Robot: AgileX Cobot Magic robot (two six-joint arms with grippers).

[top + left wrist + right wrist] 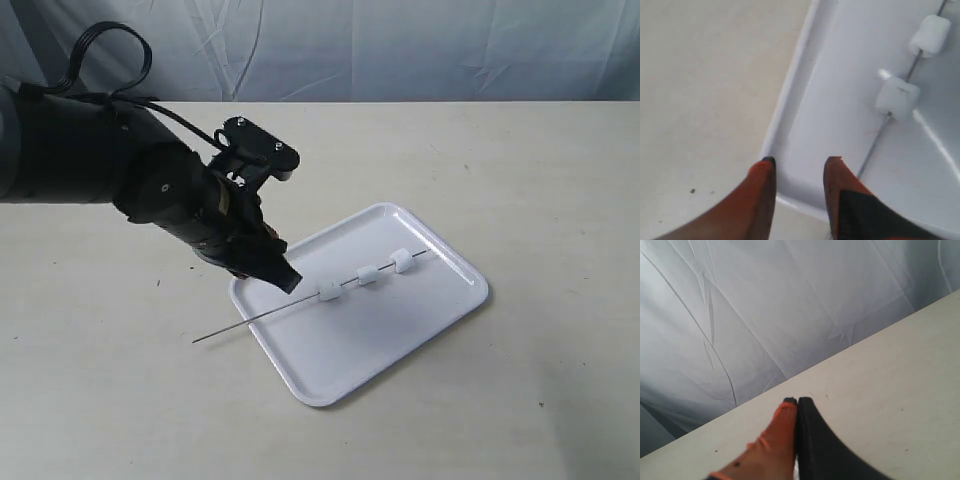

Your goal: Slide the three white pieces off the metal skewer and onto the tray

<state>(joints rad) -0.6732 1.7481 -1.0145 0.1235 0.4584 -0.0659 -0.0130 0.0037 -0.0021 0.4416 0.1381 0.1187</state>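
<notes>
Around the tray (440, 310) spreads a pale bench (520, 150), with a wrinkled grey cloth (400, 50) hanging beyond its far edge. The black left arm (90, 160) reaches down to the tray's left corner. The tray lies flat on the bench, turned at an angle. The metal skewer (250, 322) lies lengthwise across the tray, one end poking out past the left rim over the bench. The left hand (285, 278) hovers at that rim with its fingers a narrow gap apart and nothing between them: one fingertip just outside the tray, the other inside, beside the skewer. The right hand (794, 402) has its fingers pressed together, empty; where it is relative to the tray cannot be told. The three white pieces (367, 275) sit threaded on the skewer, spaced apart, all inside the tray.
</notes>
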